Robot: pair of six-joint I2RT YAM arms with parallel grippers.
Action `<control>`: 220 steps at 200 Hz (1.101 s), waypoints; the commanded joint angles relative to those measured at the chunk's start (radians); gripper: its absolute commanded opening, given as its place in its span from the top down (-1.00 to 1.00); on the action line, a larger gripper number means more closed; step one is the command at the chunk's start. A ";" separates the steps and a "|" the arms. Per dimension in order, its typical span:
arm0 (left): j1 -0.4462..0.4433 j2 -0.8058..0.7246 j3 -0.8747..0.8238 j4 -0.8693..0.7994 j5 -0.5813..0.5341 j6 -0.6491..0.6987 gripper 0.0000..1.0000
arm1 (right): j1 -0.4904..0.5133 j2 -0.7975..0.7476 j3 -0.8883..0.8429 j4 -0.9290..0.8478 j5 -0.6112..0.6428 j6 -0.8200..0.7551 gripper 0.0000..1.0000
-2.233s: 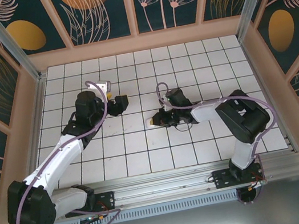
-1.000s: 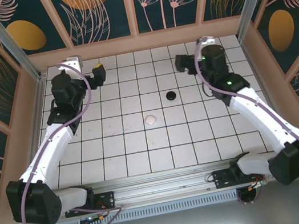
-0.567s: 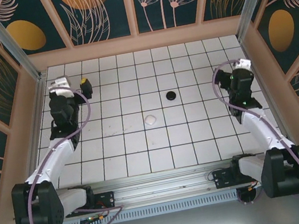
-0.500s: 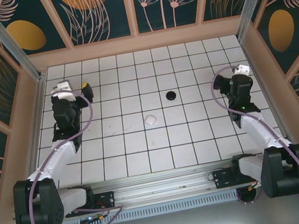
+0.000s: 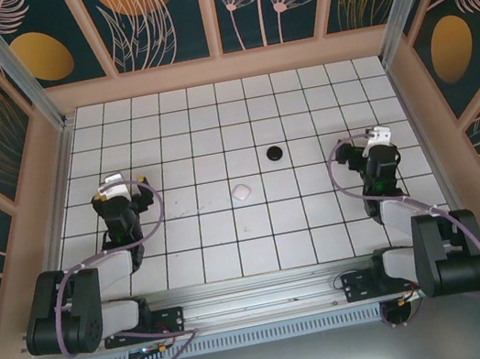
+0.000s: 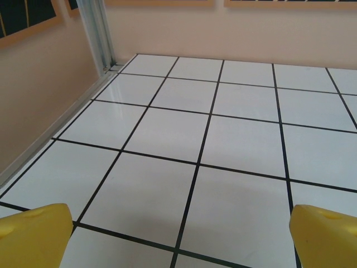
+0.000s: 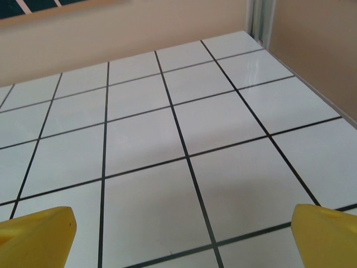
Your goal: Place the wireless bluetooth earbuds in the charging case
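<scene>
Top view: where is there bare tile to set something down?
The far rows along the back wall are bare, and so are the near rows between the left arm and right arm. The only clutter is mid-table: the white case and black case.

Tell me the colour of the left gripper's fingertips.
Yellow; the fingertips show best in the left wrist view.
</scene>
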 commanded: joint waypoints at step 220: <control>0.059 0.219 -0.043 0.455 0.084 0.036 -0.97 | -0.008 0.327 -0.027 0.504 -0.122 -0.061 -0.98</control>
